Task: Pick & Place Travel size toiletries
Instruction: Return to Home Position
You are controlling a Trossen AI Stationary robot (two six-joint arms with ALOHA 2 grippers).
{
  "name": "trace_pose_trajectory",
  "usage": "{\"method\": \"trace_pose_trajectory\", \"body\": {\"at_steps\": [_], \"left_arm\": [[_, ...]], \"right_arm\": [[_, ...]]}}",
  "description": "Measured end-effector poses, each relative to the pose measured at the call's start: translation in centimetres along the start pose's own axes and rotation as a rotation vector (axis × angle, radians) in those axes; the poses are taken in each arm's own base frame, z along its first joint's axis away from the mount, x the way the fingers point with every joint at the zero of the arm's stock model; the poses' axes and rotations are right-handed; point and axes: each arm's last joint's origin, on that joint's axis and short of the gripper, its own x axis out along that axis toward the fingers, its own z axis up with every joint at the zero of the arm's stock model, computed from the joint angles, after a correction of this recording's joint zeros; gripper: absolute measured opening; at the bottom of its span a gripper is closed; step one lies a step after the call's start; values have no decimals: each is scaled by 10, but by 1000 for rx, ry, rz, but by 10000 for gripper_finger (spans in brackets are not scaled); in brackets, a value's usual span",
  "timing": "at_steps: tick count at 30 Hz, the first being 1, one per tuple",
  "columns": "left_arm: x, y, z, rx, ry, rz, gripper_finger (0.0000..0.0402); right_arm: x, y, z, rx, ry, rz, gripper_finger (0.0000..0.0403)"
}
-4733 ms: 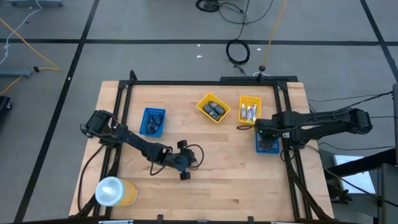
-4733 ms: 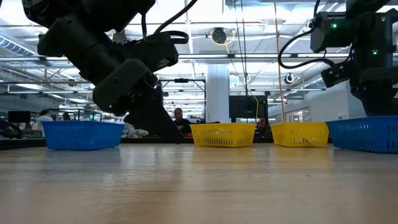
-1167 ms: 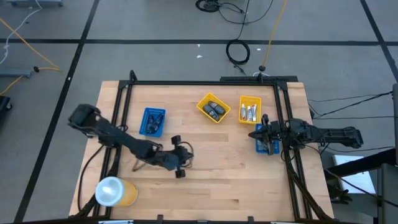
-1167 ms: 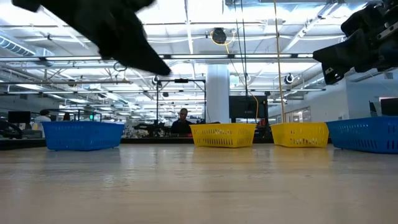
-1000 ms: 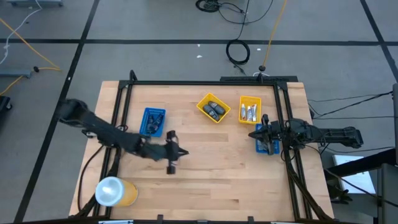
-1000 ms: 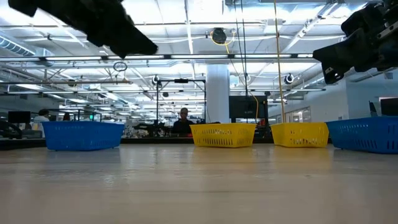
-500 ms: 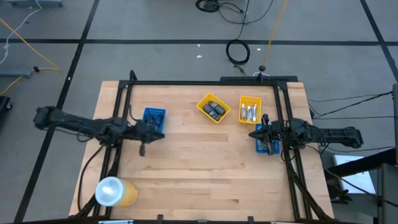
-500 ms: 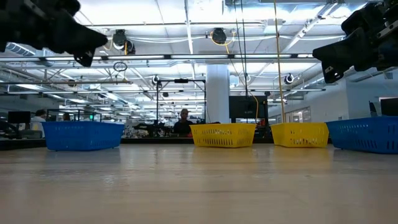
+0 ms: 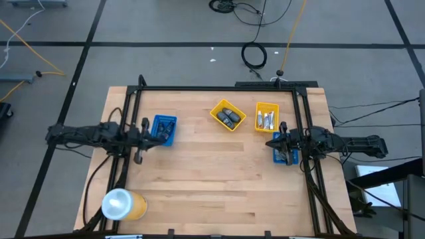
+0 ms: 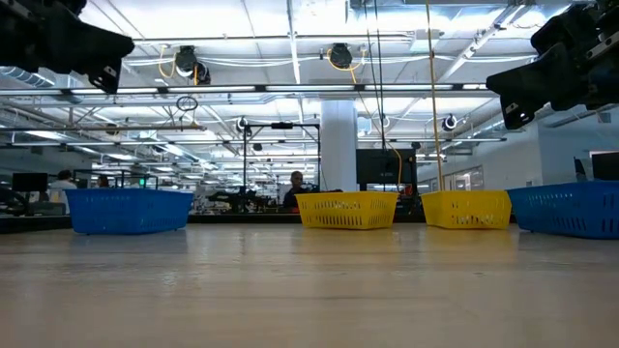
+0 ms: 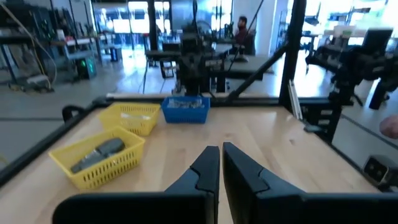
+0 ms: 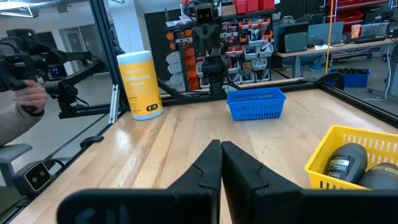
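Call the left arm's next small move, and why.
Probably just settle it home and stop. The left gripper is shut on nothing beside the left blue bin, the right gripper likewise shut, and toiletries show only inside bins.

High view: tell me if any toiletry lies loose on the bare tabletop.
No: the toiletries in sight all lie inside trays, and the table carries none on its bare wood.

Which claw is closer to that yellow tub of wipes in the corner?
Left. The left gripper hovers at the table's left edge, the same side as the wipes canister. The right gripper is across the table by the right blue bin.
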Motion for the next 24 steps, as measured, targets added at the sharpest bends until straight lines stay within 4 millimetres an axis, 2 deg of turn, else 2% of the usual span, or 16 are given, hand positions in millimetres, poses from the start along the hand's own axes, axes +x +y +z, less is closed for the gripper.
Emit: {"method": "trace_pose_trajectory", "body": {"at_steps": [5,12,18,24], "left_arm": [[-7,0,-1,1,-75,-8,19],[-1,0,-29,-33,-165,-12,19],[2,0,-45,-52,-49,-10,19],[2,0,-45,-51,-44,-9,19]], "right_arm": [[0,0,0,0,0,0,3],[0,0,0,0,0,0,2],[0,0,0,0,0,0,4],[0,0,0,0,0,0,4]]}}
